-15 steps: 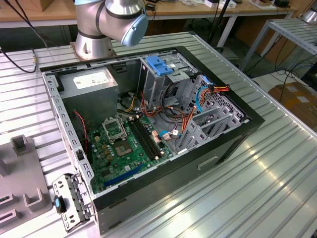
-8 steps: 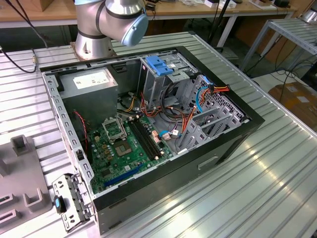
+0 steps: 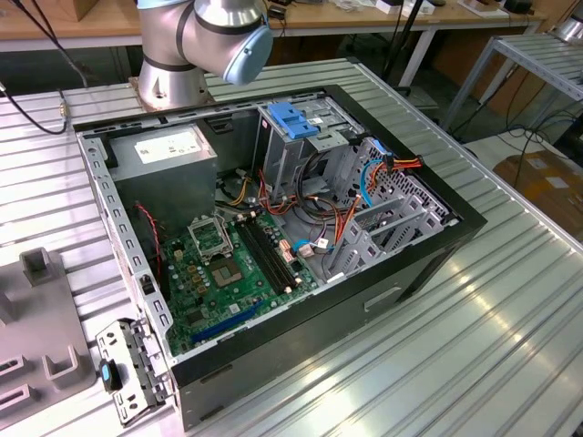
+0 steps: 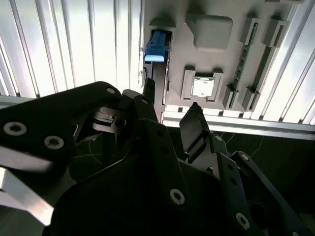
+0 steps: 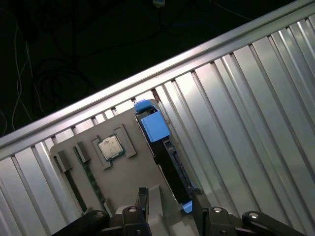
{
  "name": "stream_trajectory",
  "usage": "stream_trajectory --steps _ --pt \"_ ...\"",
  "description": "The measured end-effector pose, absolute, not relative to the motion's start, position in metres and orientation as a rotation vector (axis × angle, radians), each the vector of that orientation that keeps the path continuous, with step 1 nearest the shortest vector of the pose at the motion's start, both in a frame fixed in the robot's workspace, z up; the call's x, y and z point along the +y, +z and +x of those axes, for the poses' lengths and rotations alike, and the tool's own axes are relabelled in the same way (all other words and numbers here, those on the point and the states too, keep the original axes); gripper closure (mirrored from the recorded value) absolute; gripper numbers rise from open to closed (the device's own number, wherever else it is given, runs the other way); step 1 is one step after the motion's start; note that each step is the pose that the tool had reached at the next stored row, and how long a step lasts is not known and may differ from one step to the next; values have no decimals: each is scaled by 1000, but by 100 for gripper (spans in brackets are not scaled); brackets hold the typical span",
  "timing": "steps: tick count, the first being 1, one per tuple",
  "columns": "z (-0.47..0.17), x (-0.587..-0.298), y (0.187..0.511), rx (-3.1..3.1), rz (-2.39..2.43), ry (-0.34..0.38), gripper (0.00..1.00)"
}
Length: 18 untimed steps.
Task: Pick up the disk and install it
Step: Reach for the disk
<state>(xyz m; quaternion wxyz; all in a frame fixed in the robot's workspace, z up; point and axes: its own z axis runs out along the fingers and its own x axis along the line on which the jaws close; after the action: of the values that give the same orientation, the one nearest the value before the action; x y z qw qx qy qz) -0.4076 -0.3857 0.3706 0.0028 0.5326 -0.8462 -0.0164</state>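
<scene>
1 disk edge-on w/ end behind claw

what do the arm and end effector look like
The arm is a silver-grey tube with a rounded joint capped in light blue. The end effector is matte black, built of flat linked bars dotted with silver screw heads, and it ends in two narrow fingers.
</scene>
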Motion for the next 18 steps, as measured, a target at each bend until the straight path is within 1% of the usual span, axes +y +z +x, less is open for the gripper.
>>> stream_trajectory --steps 18 --pt "-430 -378 365 -2653 1671 -49 52"
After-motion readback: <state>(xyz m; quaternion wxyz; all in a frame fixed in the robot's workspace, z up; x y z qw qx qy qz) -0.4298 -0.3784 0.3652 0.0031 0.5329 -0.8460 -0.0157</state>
